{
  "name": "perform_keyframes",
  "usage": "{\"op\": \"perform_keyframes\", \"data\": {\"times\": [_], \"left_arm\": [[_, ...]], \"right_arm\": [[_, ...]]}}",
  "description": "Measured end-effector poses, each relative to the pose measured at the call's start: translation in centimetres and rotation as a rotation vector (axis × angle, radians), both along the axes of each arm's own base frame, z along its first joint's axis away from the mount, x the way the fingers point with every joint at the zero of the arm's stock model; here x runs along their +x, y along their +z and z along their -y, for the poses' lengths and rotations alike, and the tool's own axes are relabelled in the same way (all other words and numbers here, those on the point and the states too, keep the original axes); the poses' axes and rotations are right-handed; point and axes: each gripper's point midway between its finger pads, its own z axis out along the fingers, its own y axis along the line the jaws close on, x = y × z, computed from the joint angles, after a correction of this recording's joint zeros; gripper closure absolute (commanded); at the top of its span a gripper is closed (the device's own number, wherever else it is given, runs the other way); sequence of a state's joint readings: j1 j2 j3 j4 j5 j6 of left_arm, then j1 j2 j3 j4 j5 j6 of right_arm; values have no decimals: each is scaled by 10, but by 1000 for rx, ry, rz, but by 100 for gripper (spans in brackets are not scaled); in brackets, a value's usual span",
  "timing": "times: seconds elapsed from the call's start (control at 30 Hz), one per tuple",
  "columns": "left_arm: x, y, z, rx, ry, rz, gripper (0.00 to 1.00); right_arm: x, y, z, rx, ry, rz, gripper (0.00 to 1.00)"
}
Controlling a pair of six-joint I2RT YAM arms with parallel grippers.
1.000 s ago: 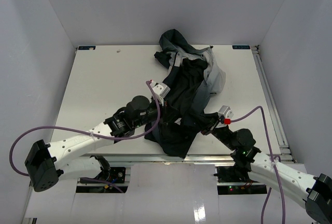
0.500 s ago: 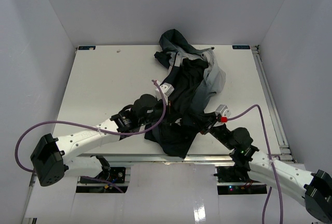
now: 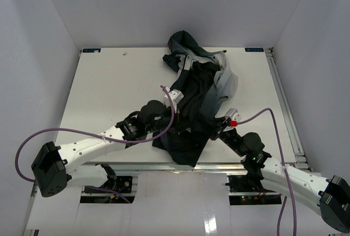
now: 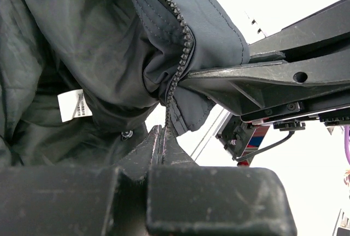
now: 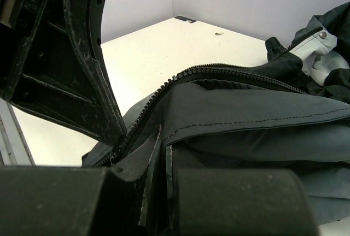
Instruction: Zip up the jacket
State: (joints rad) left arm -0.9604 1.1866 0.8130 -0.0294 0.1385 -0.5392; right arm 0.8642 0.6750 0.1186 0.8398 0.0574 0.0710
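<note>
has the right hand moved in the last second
Barely, the right hand has stayed almost in place, gripping the jacket.

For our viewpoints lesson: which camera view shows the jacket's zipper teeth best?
Right wrist: the zipper teeth run long along the fabric edge. Left wrist shows a short close stretch; the top view shows only the crumpled jacket, teeth too small.

ARMS: left arm (image 3: 87, 147), right arm (image 3: 284, 173), white links, black joint housings | CABLES: purple cable (image 3: 60, 131) along each arm | MARKINGS: red tab (image 3: 233, 122), green light (image 3: 255, 161), both on right arm | FINGERS: fingers (image 5: 65, 55) black, scuffed, round holes | MOUNTS: black mounts (image 3: 112, 178) at table (image 3: 109, 77) near edge
</note>
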Motion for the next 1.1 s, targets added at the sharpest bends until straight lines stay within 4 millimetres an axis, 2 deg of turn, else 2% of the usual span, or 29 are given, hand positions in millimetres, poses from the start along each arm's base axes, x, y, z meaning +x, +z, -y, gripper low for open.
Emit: {"op": "perform_keyframes", "data": {"times": [0.23, 0.33, 0.37, 0.57, 0.73, 0.83, 0.97, 1.0, 1.1], "left_arm": [[-3, -12, -3, 23, -4, -17, 98], [-2, -16, -6, 40, 6, -19, 68], [-1, -17, -8, 48, 15, -15, 64], [20, -21, -30, 156, 158, 21, 51], [34, -28, -66, 236, 323, 41, 46], [38, -42, -85, 270, 394, 27, 44], [35, -82, -107, 354, 442, -23, 36], [35, -89, -110, 372, 449, -34, 36], [38, -105, -116, 412, 474, -60, 45]], "right_arm": [[3, 2, 1, 4, -18, -3, 92], [4, 7, 2, 11, -24, 3, 92], [4, 8, 2, 13, -26, 3, 92], [4, 18, 17, 57, -79, 9, 92], [2, 19, 30, 87, -114, -3, 92], [2, 15, 31, 84, -118, -20, 92], [1, 8, 30, 69, -114, -47, 92], [1, 8, 30, 68, -113, -49, 92], [0, 7, 30, 67, -108, -48, 92]]}}
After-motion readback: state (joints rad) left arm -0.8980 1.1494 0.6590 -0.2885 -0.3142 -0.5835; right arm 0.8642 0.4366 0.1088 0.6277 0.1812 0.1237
